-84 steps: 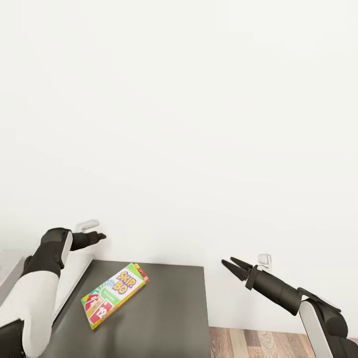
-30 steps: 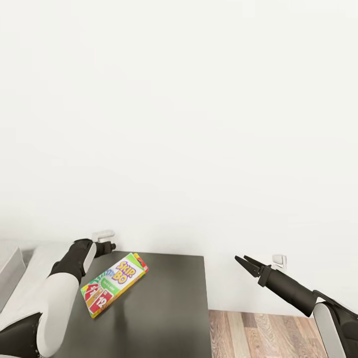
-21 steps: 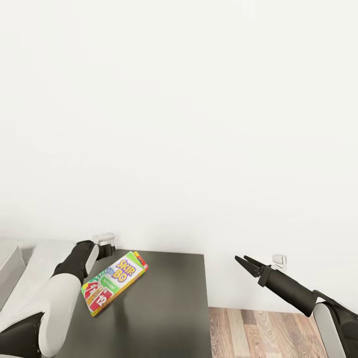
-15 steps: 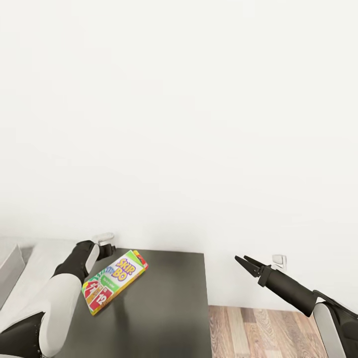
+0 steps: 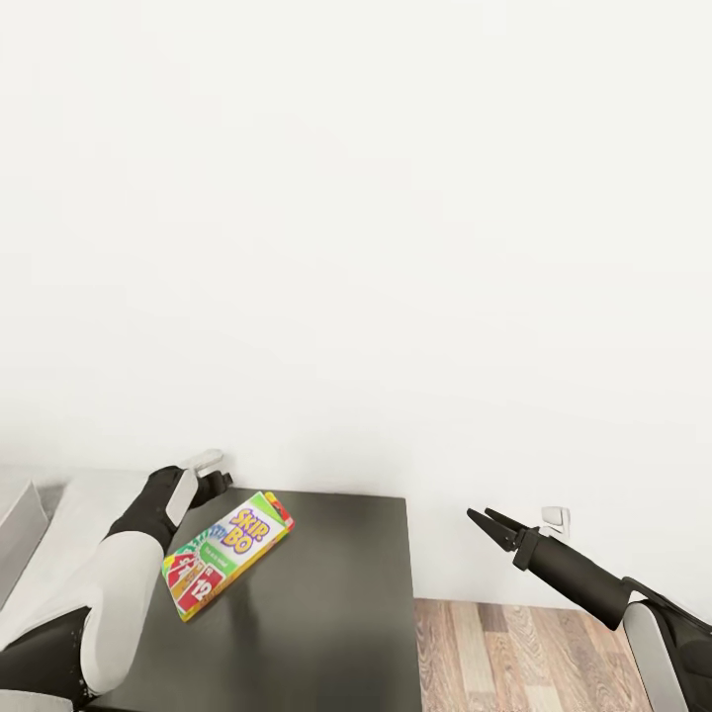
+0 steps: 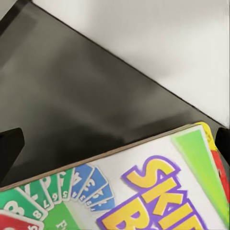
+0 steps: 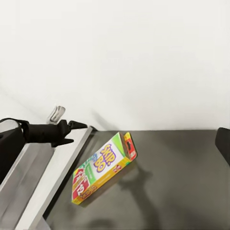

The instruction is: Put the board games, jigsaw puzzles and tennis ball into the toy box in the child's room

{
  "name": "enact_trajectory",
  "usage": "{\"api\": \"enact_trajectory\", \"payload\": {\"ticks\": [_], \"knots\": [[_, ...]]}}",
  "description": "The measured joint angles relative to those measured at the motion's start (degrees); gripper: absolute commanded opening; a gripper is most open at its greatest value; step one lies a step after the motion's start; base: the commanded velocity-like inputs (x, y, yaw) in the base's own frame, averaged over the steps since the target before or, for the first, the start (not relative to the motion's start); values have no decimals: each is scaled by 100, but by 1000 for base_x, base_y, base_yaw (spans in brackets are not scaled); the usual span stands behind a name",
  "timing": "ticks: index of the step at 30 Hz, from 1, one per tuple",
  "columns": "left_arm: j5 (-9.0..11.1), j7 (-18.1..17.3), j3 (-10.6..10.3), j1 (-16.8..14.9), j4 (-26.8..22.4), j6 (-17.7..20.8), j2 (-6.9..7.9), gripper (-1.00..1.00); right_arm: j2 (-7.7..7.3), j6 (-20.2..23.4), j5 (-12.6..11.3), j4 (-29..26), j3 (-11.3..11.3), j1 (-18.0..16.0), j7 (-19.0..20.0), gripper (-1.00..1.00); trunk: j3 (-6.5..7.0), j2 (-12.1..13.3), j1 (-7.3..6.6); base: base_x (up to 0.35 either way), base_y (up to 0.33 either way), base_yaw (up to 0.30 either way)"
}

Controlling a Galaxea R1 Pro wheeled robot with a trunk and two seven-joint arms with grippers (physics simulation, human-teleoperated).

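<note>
Low in the head view, toward the lower left of the frame, a dark desk (image 5: 326,613) stands against a plain white wall (image 5: 356,218). On it is the Skip-Bo board game (image 5: 225,554), a bright box of green, white and red, which appears tilted with its far end raised off the desk top. At its upper left the left claw (image 5: 218,482) points toward the wall, close beside the box; its fingers are too small and foreshortened to tell how wide they stand, and whether they touch the box cannot be told. At the lower right the right claw (image 5: 485,520) hangs off the desk's right edge, well apart from the game, its two thin fingers spread a little and holding nothing. A wooden floor (image 5: 514,658) shows below it, and a small white camera sits on that arm's wrist

From the left wrist view, the board game (image 6: 143,191) lies very close, its lettered face filling the lower part of the frame over the dark desk (image 6: 72,96)

From the right wrist view, the board game (image 7: 103,165) sits in the lower middle of the frame on the desk (image 7: 182,182), propped at a slant with a shadow beneath. The left claw (image 7: 76,127) reaches in from the left, its tips spread wide, apart from the box
</note>
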Motion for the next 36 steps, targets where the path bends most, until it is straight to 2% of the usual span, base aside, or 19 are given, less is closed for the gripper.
{"api": "enact_trajectory", "payload": {"ticks": [11,21,30,36], "knots": [[101,73,9,-188,-7,7,-1,100,0,-1,5,0,0,0,0,100,-102,0,0,0,0,0],[129,481,46,-255,-3,6,-2,100,0,-1,-1,0,0,0,0,100,-195,0,0,0,0,0],[458,621,147,-261,-1,31,26,100,0,-9,3,1,7,0,5,100,-278,0,0,0,0,0],[523,630,155,-261,-1,50,26,100,6,-13,0,1,8,0,10,100,-334,0,0,0,0,0]]}}
